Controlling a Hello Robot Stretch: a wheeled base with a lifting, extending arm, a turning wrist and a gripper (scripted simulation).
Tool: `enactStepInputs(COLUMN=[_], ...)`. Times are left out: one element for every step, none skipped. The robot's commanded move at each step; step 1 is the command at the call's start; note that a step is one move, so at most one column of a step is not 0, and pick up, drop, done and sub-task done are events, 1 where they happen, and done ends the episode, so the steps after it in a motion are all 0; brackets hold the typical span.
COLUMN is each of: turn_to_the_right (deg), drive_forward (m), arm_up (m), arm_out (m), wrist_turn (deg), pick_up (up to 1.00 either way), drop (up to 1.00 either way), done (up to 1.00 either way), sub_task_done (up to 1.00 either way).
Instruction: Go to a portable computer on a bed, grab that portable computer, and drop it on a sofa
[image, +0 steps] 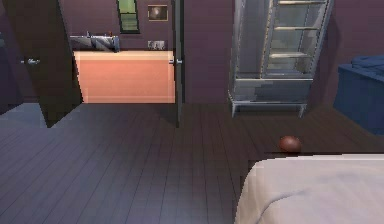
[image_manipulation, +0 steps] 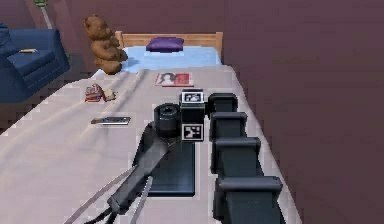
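A bed (image_manipulation: 60, 150) with a pale cover runs up the arm side view; its corner (image: 310, 190) lies at the forward view's bottom right. The arm's dark bar (image_manipulation: 240, 170) crosses the cover to two white marker squares (image_manipulation: 191, 113). From there the gripper (image_manipulation: 88, 210) slants down to the left. A dark flat rectangular slab (image_manipulation: 178, 168), possibly the closed portable computer, lies on the cover under the gripper's body. I cannot tell whether the gripper holds anything.
On the bed sit a brown teddy bear (image_manipulation: 103, 45), a purple pillow (image_manipulation: 165, 44), a red and white book (image_manipulation: 173, 79), a small brownish thing (image_manipulation: 95, 95) and a slim dark thing (image_manipulation: 110, 120). A blue armchair (image_manipulation: 25, 60) stands beside it. Ahead are an open doorway (image: 125, 70), grey shelves (image: 275, 55) and a brown ball (image: 289, 143).
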Motion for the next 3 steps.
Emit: enactStepInputs(turn_to_the_right=[0.0,0.0,0.0], drive_forward=[0.0,0.0,0.0], arm_up=[0.0,0.0,0.0], arm_out=[0.0,0.0,0.0], wrist_turn=[45.0,45.0,39.0], pick_up=[0.0,0.0,0.0], drop=[0.0,0.0,0.0], done=[0.0,0.0,0.0], sub_task_done=[0.0,0.0,0.0])
